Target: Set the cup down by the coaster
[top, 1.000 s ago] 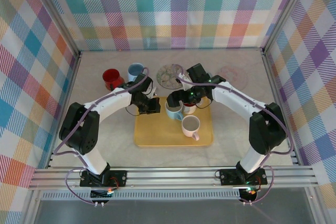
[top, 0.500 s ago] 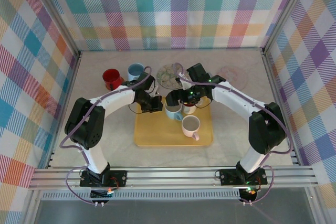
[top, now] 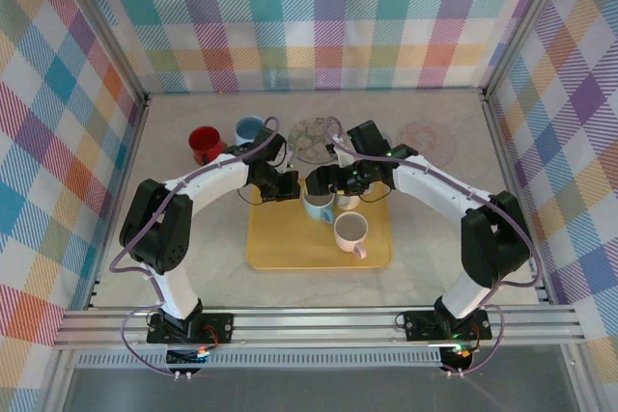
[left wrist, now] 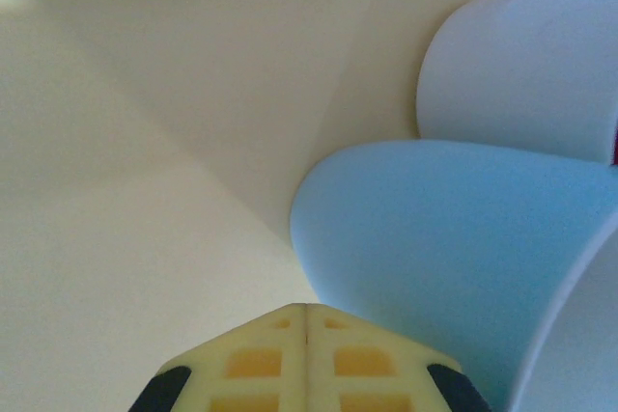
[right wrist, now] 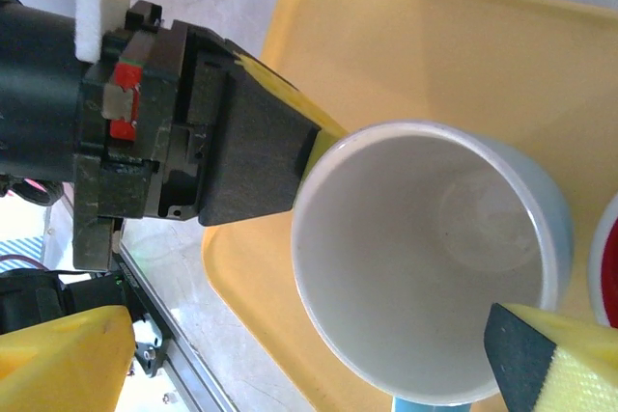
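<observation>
A light blue cup (top: 319, 206) with a white inside (right wrist: 425, 267) stands on the back part of the yellow tray (top: 290, 248). My left gripper (top: 288, 189) is shut, and its joined tips (left wrist: 306, 311) point at the cup's blue side (left wrist: 454, 238) from the left. My right gripper (top: 325, 183) hovers open above the cup, one finger (right wrist: 555, 359) by the rim and the other finger (right wrist: 63, 359) well clear of it. A patterned coaster (top: 314, 138) lies behind the tray and a pink coaster (top: 428, 138) at the back right.
A red-and-white cup (top: 349, 200) stands right beside the blue one, and a pale cup (top: 351, 231) is nearer on the tray. Off the tray at the back left stand a red cup (top: 204, 145) and a blue cup (top: 249, 130). Checked walls enclose the table.
My left gripper has shifted slightly back and right along the tray's rear left corner, closer to the light blue cup. The right gripper has hardly moved.
</observation>
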Controlling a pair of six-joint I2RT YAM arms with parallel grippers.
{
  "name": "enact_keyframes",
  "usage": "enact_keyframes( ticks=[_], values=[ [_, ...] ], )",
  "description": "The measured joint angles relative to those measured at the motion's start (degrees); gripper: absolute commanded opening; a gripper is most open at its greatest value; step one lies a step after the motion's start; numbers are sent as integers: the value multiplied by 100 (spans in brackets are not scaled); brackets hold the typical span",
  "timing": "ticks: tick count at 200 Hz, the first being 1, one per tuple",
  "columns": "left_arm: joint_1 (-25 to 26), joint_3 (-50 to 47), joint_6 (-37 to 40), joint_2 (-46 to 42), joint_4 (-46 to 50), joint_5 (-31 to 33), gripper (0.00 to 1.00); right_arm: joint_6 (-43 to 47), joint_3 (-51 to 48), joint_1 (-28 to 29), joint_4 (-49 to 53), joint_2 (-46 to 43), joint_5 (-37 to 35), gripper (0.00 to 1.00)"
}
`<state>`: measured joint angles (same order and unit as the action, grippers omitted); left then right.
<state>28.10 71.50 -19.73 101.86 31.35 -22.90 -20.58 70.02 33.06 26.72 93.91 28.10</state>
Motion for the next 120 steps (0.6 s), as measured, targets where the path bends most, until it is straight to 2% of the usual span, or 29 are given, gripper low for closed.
enact_keyframes(
  ticks=[120],
  values=[
    [0,304,0,278,20,111,0,-282,-299,0,-101,-271,4,94]
  ],
)
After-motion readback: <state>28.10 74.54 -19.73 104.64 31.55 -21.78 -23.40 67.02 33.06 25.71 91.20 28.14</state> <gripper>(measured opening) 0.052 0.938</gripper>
